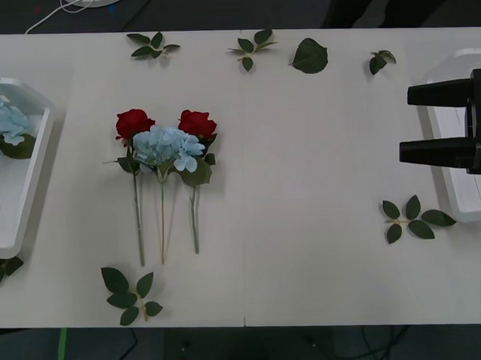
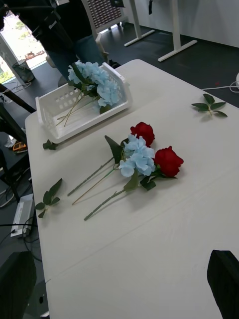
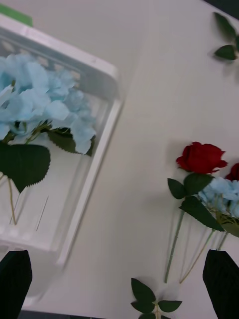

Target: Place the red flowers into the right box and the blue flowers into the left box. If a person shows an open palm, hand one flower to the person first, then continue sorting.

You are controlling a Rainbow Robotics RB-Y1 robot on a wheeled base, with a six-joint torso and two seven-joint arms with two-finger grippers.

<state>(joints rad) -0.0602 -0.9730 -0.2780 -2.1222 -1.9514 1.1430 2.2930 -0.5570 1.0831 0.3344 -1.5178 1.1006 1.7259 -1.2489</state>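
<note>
With the right gripper point(image 1: 403, 124) open-jawed, 2 red roses point(image 1: 134, 123) flanking 1 blue hydrangea point(image 1: 167, 147) risk tangling, dragging it along.

the table point(image 1: 304, 186) is plain off-white. in the middle left of the front view lie two deep red roses point(image 1: 134, 123) point(image 1: 197, 123) with a pale blue hydrangea point(image 1: 168, 147) between them, all on green stems with dark green leaves. at the left edge the white tray point(image 1: 31, 183) holds more pale blue flowers point(image 1: 3, 117). at the right edge the gripper point(image 1: 428, 122) is black, over another white tray point(image 1: 463, 208). loose leaf sprigs point(image 1: 132, 294) are dark green.
</note>
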